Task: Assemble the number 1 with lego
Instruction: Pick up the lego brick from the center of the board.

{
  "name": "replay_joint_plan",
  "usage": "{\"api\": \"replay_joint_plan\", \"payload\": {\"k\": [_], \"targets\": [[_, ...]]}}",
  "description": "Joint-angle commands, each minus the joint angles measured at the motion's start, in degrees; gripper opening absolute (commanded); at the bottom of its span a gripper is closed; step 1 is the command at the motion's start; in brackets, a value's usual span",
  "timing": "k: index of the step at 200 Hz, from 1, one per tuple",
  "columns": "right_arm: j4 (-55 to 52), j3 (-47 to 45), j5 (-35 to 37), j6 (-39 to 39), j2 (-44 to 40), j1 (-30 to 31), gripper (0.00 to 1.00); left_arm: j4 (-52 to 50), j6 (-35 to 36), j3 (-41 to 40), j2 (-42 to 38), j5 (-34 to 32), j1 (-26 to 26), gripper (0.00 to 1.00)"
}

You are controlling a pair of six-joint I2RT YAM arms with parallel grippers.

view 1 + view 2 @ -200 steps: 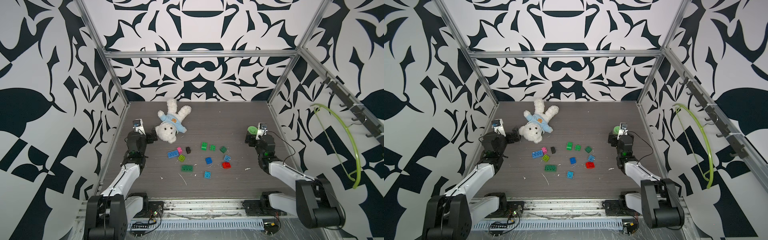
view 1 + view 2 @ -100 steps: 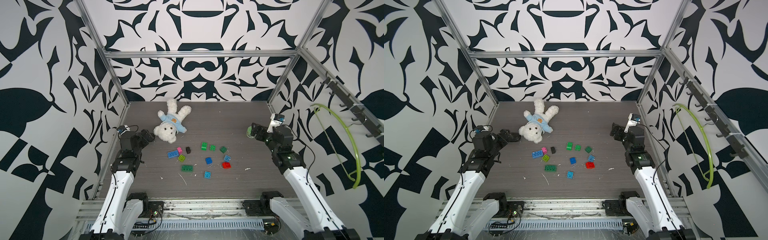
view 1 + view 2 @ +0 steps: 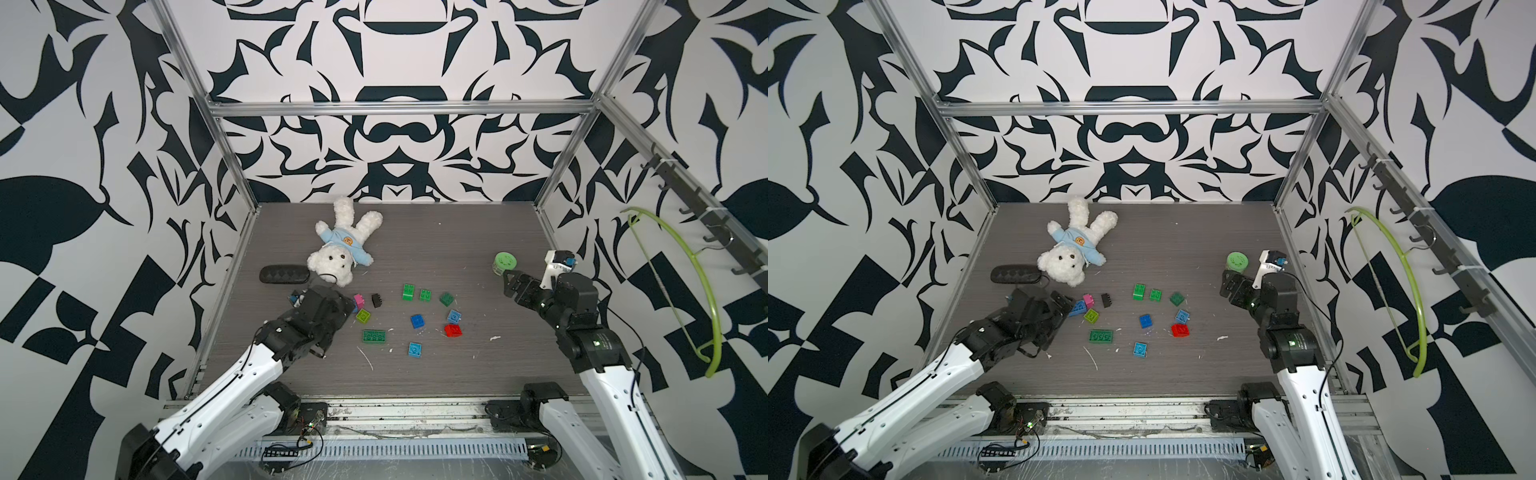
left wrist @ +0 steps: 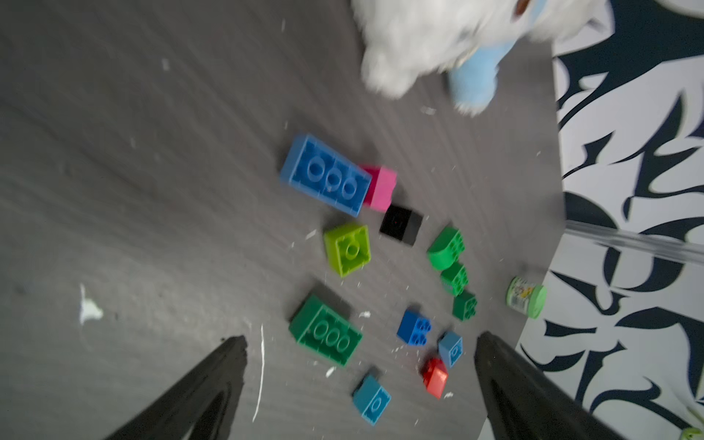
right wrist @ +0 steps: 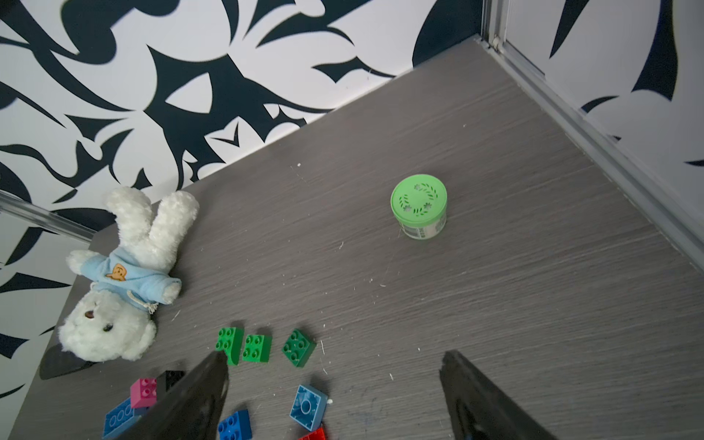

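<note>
Right now your left gripper (image 4: 360, 337) is hanging wide open over the left edge of the lego bricks (image 3: 417, 321), which are lying scattered loose mid-table. Farther back, your right gripper (image 5: 335, 355) is hovering empty, jaws spread wide, beside the green jar (image 3: 504, 263); the teddy bear (image 3: 340, 249) is lying beyond.
</note>
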Motion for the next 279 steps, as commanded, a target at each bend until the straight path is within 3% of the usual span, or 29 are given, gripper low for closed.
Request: {"api": "replay_joint_plan", "payload": {"k": [1,26,90,139,209,279], "targets": [[-1.47,2.67,-0.48,0.49,0.28,-0.02,0.9,-3.87,-19.62,-0.67,4.86,-6.56,-7.93,1.0],[-1.68,2.83,-0.16,0.33,0.42,0.02,0.9,-2.62,-25.13,1.82,11.99,-6.51,-12.24,0.96],[-2.92,3.48,0.59,0.18,0.04,-0.03,0.9,0.79,-28.9,7.63,25.42,-2.93,-12.25,0.83],[-3.7,3.76,1.42,-0.01,-0.49,-0.02,0.9,-1.18,-29.89,10.89,31.19,2.53,-10.49,0.74],[-4.41,3.93,2.37,0.17,-0.81,-0.04,0.9,0.72,-26.03,11.68,36.26,6.9,-6.03,0.64],[-7.76,9.32,1.03,-1.81,4.57,-0.02,0.89,2.17,-25.04,11.48,40.49,11.15,-5.8,0.41]]}}
